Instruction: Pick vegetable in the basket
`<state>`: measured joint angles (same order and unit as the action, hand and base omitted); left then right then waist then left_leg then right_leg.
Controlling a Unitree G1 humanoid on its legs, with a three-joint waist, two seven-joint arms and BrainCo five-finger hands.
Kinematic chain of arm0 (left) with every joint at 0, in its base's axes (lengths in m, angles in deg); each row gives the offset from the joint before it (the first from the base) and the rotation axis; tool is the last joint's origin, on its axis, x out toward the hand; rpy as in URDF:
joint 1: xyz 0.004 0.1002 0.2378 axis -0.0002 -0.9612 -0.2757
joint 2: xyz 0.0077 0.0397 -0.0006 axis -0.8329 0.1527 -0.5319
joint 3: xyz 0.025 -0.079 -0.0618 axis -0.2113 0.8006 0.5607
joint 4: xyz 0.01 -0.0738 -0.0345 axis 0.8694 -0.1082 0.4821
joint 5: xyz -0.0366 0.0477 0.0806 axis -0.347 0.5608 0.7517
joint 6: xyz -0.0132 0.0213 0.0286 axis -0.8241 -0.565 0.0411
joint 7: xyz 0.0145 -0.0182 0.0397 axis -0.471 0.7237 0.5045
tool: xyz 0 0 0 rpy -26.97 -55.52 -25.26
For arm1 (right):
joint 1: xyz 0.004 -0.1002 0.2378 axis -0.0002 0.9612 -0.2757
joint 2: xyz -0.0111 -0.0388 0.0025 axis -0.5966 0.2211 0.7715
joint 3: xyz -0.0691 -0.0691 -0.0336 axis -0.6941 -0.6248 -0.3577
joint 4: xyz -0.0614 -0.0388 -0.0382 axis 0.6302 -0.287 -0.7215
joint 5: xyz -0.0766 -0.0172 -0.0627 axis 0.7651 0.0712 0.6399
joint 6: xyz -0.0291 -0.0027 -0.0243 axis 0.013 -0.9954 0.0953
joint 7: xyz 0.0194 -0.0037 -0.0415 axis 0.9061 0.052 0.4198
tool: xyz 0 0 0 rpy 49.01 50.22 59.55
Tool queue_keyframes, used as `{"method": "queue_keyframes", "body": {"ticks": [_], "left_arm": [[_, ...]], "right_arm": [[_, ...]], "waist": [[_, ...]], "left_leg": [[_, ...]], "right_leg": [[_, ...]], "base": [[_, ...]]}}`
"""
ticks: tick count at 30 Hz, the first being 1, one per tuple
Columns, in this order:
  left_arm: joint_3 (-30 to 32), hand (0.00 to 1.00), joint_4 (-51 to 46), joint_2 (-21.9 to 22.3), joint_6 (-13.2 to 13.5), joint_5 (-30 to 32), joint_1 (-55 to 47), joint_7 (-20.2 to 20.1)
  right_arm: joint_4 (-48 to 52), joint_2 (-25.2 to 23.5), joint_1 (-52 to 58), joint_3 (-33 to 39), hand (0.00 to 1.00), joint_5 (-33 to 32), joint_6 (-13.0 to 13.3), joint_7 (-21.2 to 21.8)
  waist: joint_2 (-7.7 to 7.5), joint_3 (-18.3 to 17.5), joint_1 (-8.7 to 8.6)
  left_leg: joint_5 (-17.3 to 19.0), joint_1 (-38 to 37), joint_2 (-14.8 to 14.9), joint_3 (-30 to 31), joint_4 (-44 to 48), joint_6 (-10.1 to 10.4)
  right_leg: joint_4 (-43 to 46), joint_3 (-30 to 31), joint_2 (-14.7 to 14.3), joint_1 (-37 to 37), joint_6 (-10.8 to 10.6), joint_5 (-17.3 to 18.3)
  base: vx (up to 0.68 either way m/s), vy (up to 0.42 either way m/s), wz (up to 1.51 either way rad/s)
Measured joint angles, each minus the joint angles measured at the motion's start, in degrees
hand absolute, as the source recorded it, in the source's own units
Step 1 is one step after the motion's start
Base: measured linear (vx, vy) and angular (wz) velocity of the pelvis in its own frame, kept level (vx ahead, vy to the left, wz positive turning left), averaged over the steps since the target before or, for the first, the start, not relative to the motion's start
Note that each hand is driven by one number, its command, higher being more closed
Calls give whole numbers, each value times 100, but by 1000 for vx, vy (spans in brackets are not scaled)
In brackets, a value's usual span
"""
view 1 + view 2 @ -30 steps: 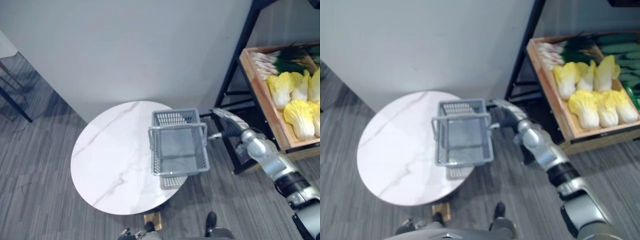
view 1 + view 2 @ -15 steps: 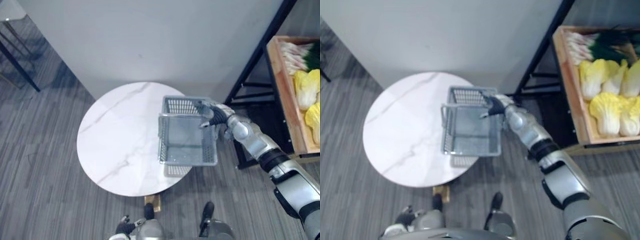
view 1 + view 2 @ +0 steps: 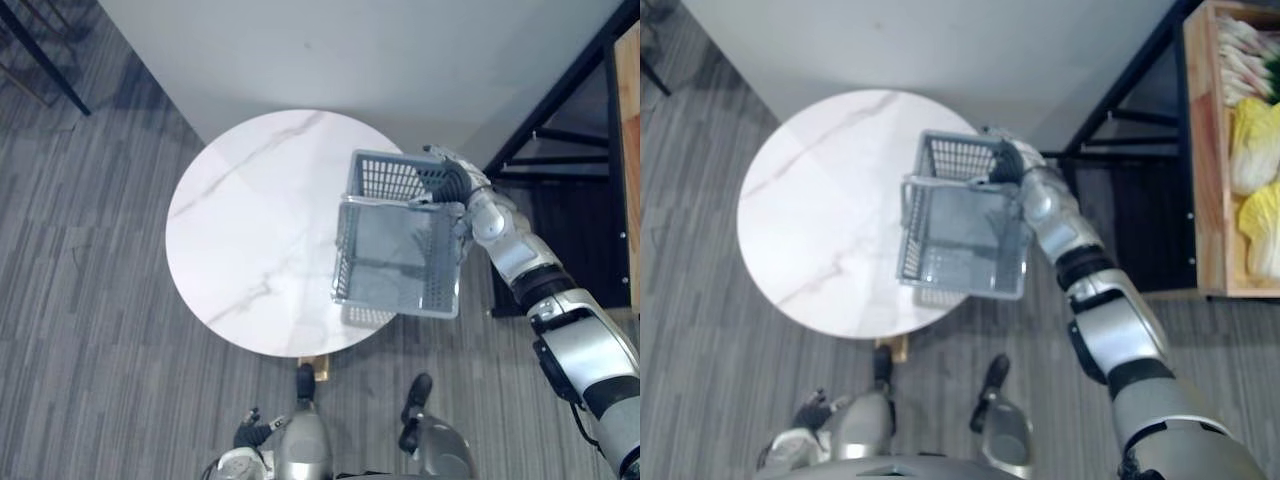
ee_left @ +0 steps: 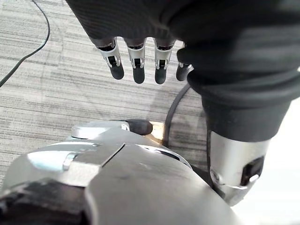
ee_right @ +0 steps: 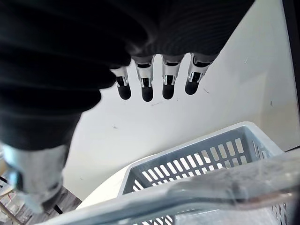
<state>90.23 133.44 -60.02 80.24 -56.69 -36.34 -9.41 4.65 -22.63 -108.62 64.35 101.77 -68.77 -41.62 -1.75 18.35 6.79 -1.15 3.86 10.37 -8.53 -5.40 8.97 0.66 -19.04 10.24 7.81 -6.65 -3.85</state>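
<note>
An empty grey mesh basket (image 3: pixel 400 250) stands at the right edge of the round white marble table (image 3: pixel 250 230), its handle (image 5: pixel 197 187) raised across it. My right hand (image 3: pixel 1012 163) reaches over the basket's far right corner, by the end of the handle. Its fingers (image 5: pixel 145 84) are straight above the handle and are not curled round it. Yellow-white cabbages (image 3: pixel 1258 150) and pale onion stalks (image 3: pixel 1240 40) lie in a wooden crate (image 3: pixel 1200 170) on a shelf to the right. My left hand (image 4: pixel 136 61) hangs open over the floor.
A black metal shelf frame (image 3: pixel 1120 110) stands between the table and the crate. A grey wall (image 3: pixel 350 50) runs behind the table. Grey striped carpet (image 3: pixel 90 330) lies all around. Dark chair legs (image 3: pixel 50 70) show at the far left.
The camera has swung, so the crate now sits at the right edge of the views. My right hand has moved from beside the basket to over its far right corner and handle.
</note>
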Motion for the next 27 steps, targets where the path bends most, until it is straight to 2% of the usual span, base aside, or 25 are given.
{"method": "queue_keyframes", "body": {"ticks": [8,15,21,27], "left_arm": [[-34,0,-56,-49,7,-6,51,135],[-33,0,-65,-71,3,-4,72,153],[-34,0,-124,-71,3,-2,74,171],[-44,0,-123,-66,4,-3,74,198]], "right_arm": [[-52,-114,-104,-19,0,3,-34,83],[431,103,-109,-308,0,0,44,155],[437,116,-108,-418,0,2,57,155],[375,119,-46,-418,0,237,96,146]], "waist": [[-79,216,-12],[-109,234,-17],[-184,290,-24],[-180,302,-23]], "left_leg": [[-25,17,-112,22,0,-36],[-47,66,-92,101,0,-54],[-49,67,-114,95,1,-56],[-55,91,-148,98,1,-64]], "right_leg": [[0,-3,118,0,-53,-33],[0,0,105,8,-55,-34],[2,7,122,22,-56,-33],[4,5,154,46,-57,-33]], "base": [[0,4,1],[2,-5,4],[0,0,0],[0,0,0]]}}
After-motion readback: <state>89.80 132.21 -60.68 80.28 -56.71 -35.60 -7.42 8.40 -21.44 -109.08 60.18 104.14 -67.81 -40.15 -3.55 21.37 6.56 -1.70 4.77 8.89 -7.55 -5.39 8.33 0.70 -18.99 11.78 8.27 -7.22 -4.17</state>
